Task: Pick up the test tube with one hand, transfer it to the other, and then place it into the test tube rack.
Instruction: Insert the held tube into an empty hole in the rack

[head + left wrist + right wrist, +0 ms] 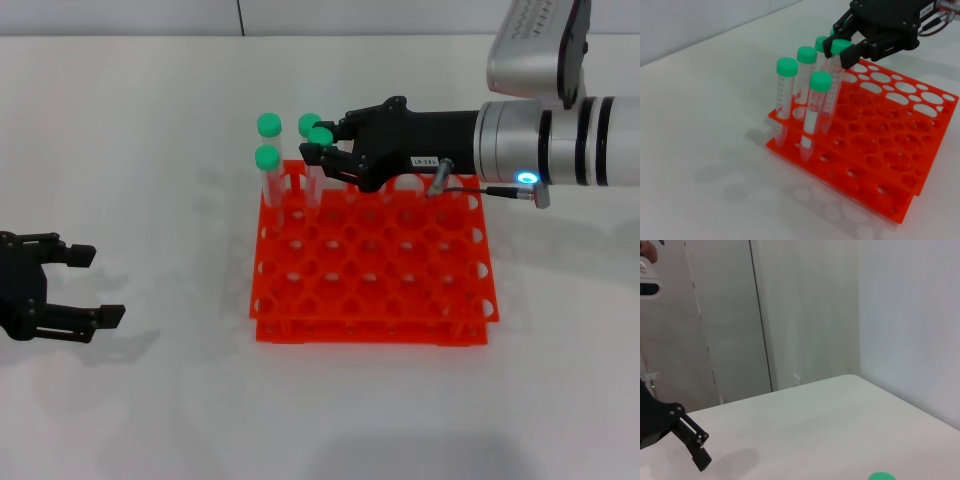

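**Snag Risk at the Crowded Corner**

Clamped the right gripper (842, 50) on the green cap of the test tube (833, 92), fingers closed to the cap's width. Stood the tube in a hole at the far left corner of the rack (370, 330), apparently already through the top tier. Kept its long axis nearly vertical, cap up, tapered tip down, leaning slightly.

Parked the left gripper (100, 285) above the table, well apart from the rack, fingers spread wide and holding nothing.

Judged 3 hazards:
- Could have knocked the 4 other tubes (812, 107) just beside it, with fingers opening in so tight a cluster.
- Could have missed the lower tier's hole, given the lean.
- Could have dragged the tube back up, if lifted before a full release.
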Controlling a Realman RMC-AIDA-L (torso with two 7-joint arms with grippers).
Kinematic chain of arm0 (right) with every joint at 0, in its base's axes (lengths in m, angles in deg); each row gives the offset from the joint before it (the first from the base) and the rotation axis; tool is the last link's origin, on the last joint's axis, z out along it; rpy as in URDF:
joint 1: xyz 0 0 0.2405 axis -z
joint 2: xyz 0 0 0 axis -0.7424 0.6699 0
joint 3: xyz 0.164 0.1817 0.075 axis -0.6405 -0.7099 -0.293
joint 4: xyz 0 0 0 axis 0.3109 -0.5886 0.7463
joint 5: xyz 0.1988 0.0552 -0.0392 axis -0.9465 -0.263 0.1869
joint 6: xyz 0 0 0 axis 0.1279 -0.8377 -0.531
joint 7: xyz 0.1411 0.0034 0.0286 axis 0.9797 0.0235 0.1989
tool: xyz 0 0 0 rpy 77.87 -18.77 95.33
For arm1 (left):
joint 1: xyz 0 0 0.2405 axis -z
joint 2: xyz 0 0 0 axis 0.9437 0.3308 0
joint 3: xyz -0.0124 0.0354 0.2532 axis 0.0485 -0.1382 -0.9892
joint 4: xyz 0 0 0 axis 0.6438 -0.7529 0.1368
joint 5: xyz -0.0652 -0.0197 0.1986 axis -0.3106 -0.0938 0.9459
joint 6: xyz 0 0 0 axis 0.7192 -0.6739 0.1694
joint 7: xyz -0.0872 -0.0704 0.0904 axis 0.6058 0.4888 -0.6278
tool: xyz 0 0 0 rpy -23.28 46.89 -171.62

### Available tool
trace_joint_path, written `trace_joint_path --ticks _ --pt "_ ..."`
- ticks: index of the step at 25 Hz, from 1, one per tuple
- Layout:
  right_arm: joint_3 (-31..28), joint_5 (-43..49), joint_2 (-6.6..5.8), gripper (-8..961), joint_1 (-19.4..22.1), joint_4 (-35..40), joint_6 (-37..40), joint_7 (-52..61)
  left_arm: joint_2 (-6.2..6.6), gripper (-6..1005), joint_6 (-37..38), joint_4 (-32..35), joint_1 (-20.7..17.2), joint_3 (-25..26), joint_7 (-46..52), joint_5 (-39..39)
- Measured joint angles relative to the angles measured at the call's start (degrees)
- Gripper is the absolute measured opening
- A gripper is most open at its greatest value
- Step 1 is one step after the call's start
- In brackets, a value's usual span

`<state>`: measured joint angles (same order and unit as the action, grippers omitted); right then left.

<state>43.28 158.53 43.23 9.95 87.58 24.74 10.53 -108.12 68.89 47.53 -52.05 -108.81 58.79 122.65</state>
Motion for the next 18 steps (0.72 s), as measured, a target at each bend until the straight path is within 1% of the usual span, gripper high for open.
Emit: trace_joint_path --ticks 18 --pt "0.53 0.00 0.00 292 -1.44 -1.48 -0.02 0.24 0.05 885 -0.11 -0.68 0.35 0.00 -0.49 0.32"
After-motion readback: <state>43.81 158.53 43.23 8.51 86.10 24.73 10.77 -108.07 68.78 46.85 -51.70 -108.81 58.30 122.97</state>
